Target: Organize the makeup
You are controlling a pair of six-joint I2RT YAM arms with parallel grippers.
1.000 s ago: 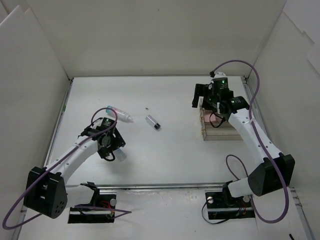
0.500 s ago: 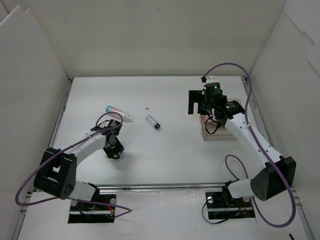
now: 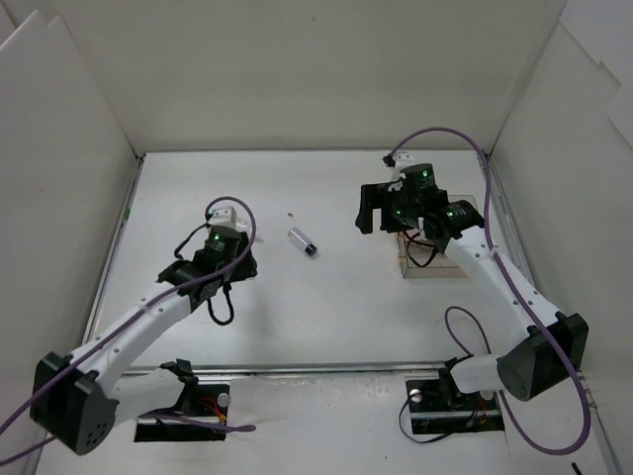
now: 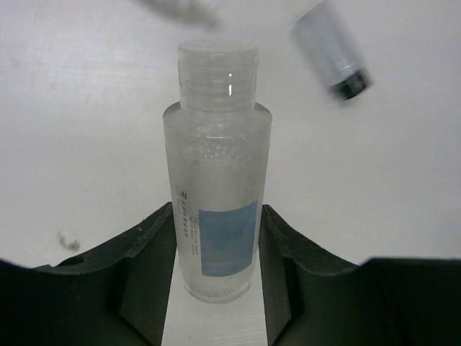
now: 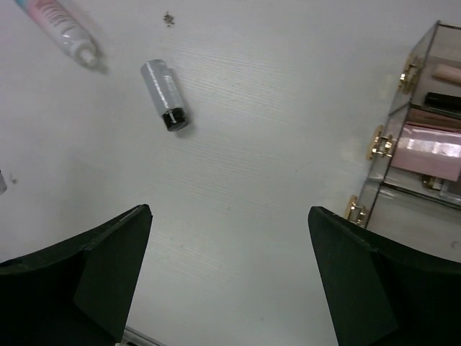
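Note:
My left gripper [image 4: 218, 213] is shut on a clear bottle [image 4: 216, 144] with a blue label and a clear cap; both jaws press its lower sides. In the top view the left gripper [image 3: 235, 259] is left of centre. A small silver vial with a black cap [image 3: 302, 242] lies on the table just beyond it and also shows in the left wrist view [image 4: 331, 50] and the right wrist view [image 5: 164, 104]. A pink tube [image 5: 61, 21] lies to its left. My right gripper [image 5: 229, 216] is wide open and empty above the table, left of the organiser [image 3: 381, 211].
A clear acrylic tiered box with gold knobs [image 3: 435, 262] stands at the right and holds a pink square [image 5: 428, 151] and other cosmetics. White walls enclose the table on three sides. A small dark speck [image 3: 290, 214] lies behind the vial.
My left gripper has swung from the near left toward the vial and tube, carrying the clear bottle. My right gripper has moved left, away from the acrylic box, and stays open.

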